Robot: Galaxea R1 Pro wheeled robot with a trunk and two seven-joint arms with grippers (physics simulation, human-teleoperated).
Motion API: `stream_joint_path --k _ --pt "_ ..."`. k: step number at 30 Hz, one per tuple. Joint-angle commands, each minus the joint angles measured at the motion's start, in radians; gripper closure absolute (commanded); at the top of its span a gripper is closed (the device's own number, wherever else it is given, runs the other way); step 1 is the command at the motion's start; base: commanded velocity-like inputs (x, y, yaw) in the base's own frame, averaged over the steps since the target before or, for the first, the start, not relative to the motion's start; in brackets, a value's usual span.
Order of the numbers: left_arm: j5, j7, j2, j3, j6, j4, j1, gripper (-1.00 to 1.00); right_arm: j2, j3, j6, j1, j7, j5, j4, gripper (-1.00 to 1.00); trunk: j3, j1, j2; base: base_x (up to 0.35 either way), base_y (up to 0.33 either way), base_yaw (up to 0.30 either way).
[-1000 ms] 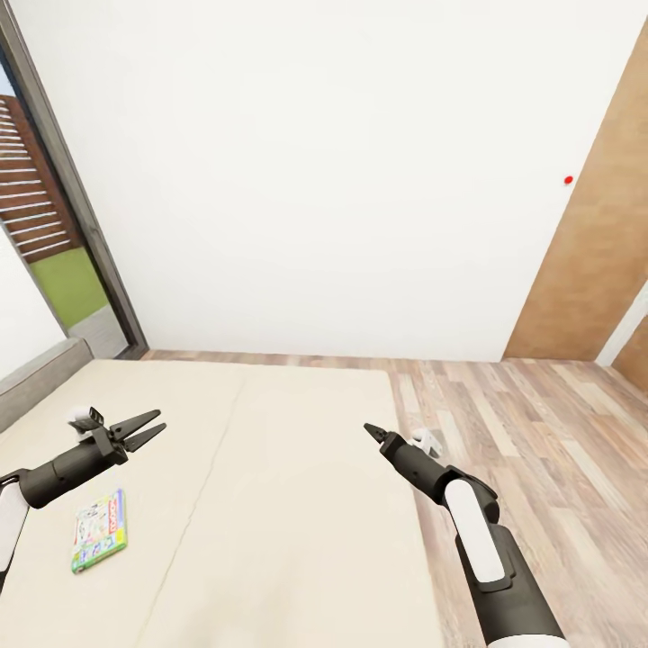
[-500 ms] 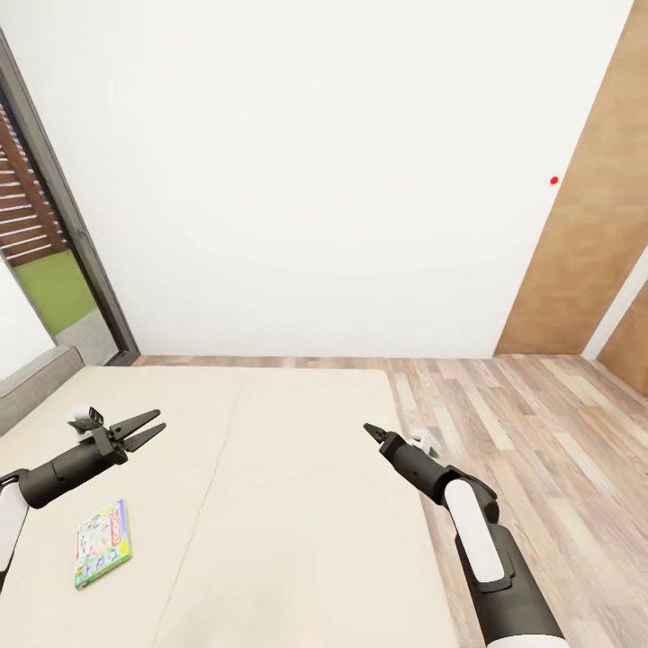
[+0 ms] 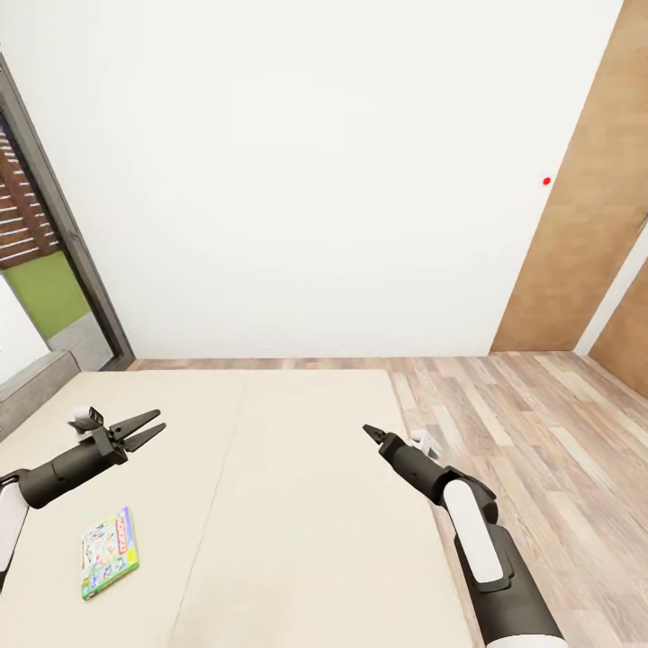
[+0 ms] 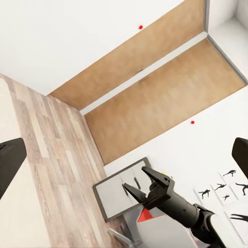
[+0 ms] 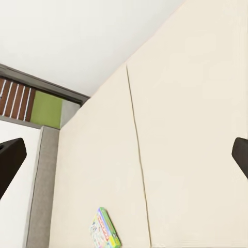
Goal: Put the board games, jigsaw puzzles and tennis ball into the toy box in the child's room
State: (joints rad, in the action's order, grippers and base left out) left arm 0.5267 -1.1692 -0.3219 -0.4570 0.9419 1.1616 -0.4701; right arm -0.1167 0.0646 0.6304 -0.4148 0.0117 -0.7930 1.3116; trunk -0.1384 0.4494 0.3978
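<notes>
Head view: left gripper sits at lower left of frame over the bed, jaws apart, nothing between them. Right gripper sits centre-right, just inside the bed's right edge; jaws apart, nothing held.

One board game lies flat on the cream cover at lower left of frame, below the left gripper and apart from it. Green edge visible, colourful top, lettering too small to read. It also shows in the right wrist view at bottom centre, flat on the cover, just left of the seam running down the cover.

Headboard: grey padded strip at mid-left edge of frame. Behind it a dark window frame, with brown slats and a green patch outside.

White wall takes the upper half of the frame. Small red dot on it at upper right, just beside a brown wooden door. Wood-plank floor at right, between bed and door.

Left wrist view: the right gripper appears at lower centre, tips apart. Behind it a grey cabinet with a white front against the wall; black player silhouette prints at lower right; two brown doors across the middle.
</notes>
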Motion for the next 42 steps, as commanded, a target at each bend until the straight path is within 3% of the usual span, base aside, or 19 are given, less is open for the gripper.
stream_joint_path --k 1,42 --pt "0.003 -0.001 0.000 0.000 0.006 0.000 -0.001 -1.00 -0.001 0.003 0.006 -0.001 0.001 -0.004 -0.001 -1.00 -0.002 0.001 0.002 0.000 0.170 -0.002" --pt "0.003 -0.001 -0.003 -0.002 0.006 0.000 -0.001 -1.00 -0.001 0.003 0.006 -0.001 0.001 -0.002 -0.006 -1.00 -0.002 0.001 0.002 0.000 0.158 0.000"
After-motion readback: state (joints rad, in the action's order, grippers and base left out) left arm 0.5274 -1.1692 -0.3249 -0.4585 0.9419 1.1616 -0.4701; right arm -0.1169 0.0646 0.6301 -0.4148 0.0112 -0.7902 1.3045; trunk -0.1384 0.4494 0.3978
